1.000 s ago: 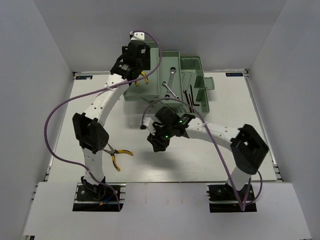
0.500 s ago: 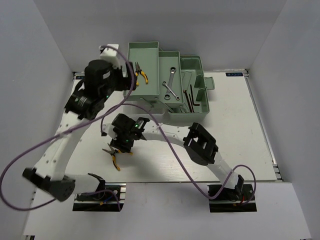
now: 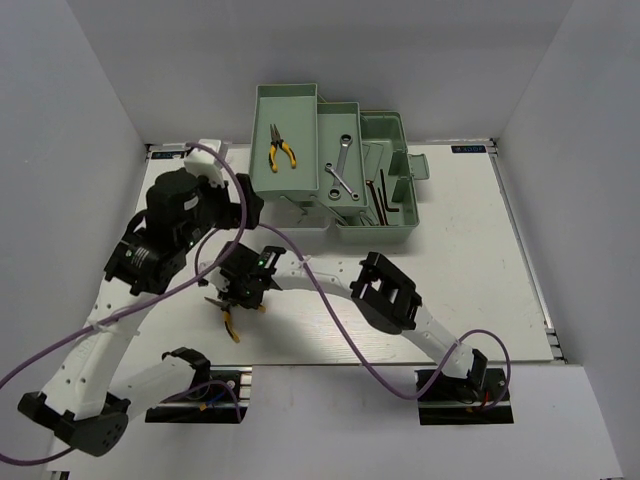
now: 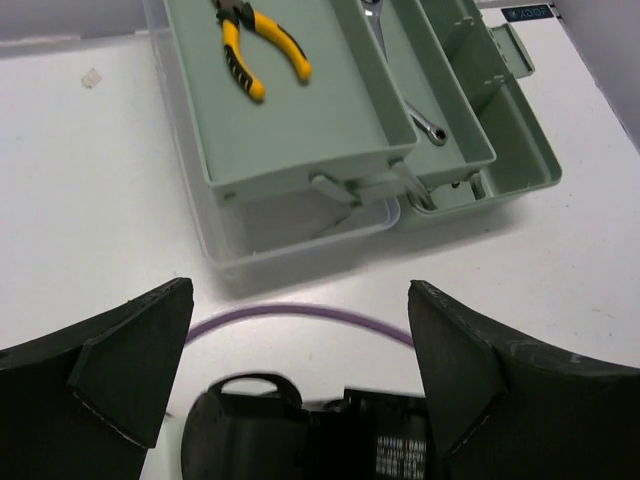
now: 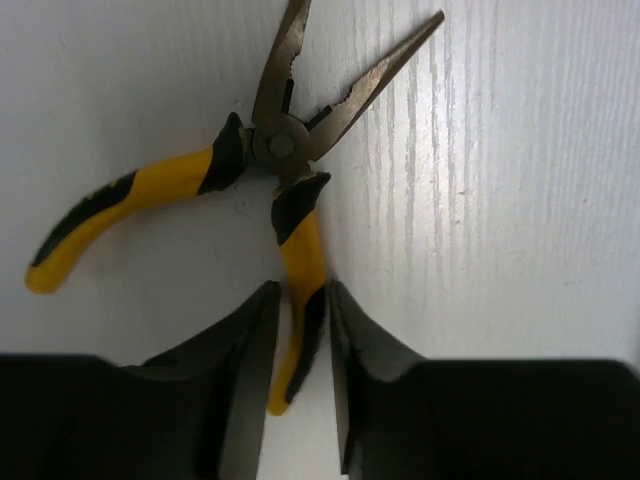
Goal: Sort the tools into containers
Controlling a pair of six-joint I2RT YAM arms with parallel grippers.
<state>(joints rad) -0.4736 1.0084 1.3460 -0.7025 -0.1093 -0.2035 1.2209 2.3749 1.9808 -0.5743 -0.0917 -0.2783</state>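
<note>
While the left claw point(image 4: 300, 300) hangs with its two black fingers point(image 4: 120, 360) spread wide and nothing between them, it looks down on the near-left side of the pale mint-green plastic toolbox point(image 3: 375, 232). That toolbox stands open at the far middle of the white table point(image 3: 450, 290). Of the toolbox's stepped trays, the far-left tray point(image 4: 290, 120) holds yellow-and-black-handled needle-nose pliers point(image 4: 255, 45), lying flat near its middle. The next tray to the right carries two silver wrenches, set slantwise. Two dark L-shaped hex keys point(image 3: 385, 195) lie in the toolbox's base compartment, right of the wrenches. Under the far-left tray shows the translucent clear lid point(image 4: 290, 220). A purple cable point(image 4: 300, 315) arcs over the table on the near side of the toolbox.

Well to the near-left of the toolbox, a second pair of yellow-and-black-handled pliers point(image 5: 280, 145) lies flat on the table, its steel tips apart. The right claw point(image 5: 300, 300) is down over it, its fingers point(image 5: 240, 370) set close on either side of one handle. Whether they pinch that handle or merely flank it I cannot tell. The other handle sticks out free to the side.
</note>
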